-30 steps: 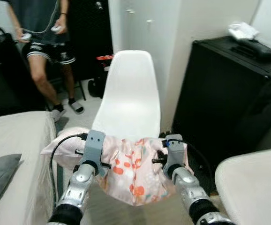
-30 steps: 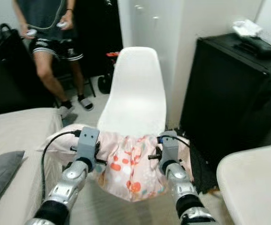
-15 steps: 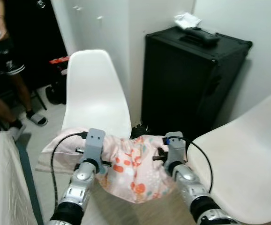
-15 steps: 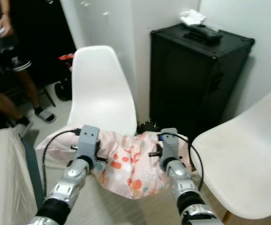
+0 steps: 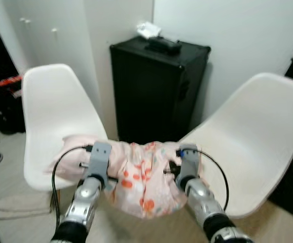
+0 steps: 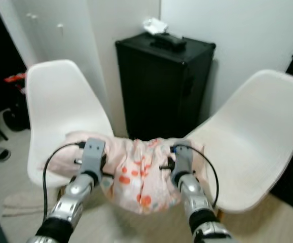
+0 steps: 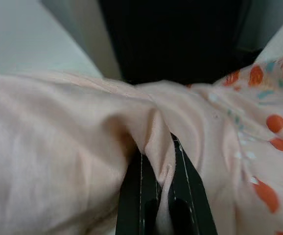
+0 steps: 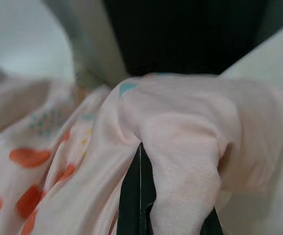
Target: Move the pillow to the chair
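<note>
I have the left pincer point(image 7: 157, 183) and the right pincer point(image 8: 146, 191) each clamped on the pink pillow point(image 5: 141, 179), which hangs between them, in front of two white chairs point(image 5: 55, 126) point(image 5: 253, 142) flanking a black cabinet point(image 5: 156, 91).

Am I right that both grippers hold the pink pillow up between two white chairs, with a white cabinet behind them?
Not quite: the cabinet is black, as the left eye view shows. The rest stands: the left gripper and the right gripper hold the pink pillow between the two white chairs.
</note>
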### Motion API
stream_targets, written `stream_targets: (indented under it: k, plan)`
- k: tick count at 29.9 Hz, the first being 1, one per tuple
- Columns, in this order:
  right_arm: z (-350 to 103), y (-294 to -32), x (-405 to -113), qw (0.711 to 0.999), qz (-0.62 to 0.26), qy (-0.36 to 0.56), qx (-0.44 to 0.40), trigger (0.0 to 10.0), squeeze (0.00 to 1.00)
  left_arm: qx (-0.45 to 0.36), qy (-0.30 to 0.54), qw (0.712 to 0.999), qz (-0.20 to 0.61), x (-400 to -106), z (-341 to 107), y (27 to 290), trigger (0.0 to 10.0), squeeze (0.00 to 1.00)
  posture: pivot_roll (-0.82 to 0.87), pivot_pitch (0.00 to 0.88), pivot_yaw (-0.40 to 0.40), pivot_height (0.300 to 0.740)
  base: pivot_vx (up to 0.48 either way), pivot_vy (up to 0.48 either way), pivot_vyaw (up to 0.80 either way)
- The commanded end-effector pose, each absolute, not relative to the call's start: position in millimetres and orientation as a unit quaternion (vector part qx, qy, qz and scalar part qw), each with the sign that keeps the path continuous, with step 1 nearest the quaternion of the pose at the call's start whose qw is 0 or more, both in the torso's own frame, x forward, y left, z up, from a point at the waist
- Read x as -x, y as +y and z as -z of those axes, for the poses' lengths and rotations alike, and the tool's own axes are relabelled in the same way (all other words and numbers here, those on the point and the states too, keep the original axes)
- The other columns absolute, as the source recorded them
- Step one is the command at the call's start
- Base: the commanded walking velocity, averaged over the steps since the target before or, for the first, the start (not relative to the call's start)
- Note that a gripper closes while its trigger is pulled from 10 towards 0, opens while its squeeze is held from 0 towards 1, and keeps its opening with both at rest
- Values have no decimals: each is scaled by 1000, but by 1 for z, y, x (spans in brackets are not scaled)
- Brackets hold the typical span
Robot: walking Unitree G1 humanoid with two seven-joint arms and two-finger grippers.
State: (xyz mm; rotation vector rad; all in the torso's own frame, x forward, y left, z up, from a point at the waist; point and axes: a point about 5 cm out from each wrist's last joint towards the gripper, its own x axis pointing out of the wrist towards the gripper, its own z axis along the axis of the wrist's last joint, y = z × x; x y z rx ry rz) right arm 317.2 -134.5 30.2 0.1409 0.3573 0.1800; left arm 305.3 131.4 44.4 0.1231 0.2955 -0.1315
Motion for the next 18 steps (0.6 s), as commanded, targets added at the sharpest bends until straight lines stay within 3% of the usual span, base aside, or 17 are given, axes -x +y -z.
stream_targets:
  k: [1,18]
  plan:
    - [-45,-126,-327,980,-107,146,-82,10000,0,-56,120,987,86,-311,-57,121,10000,0,-18,2,24,740,0,0,-800]
    - [-53,-135,-335,982,-89,135,-95,10000,0,-56,95,991,72,-318,-69,128,10000,0,-6,3,11,740,0,0,-800]
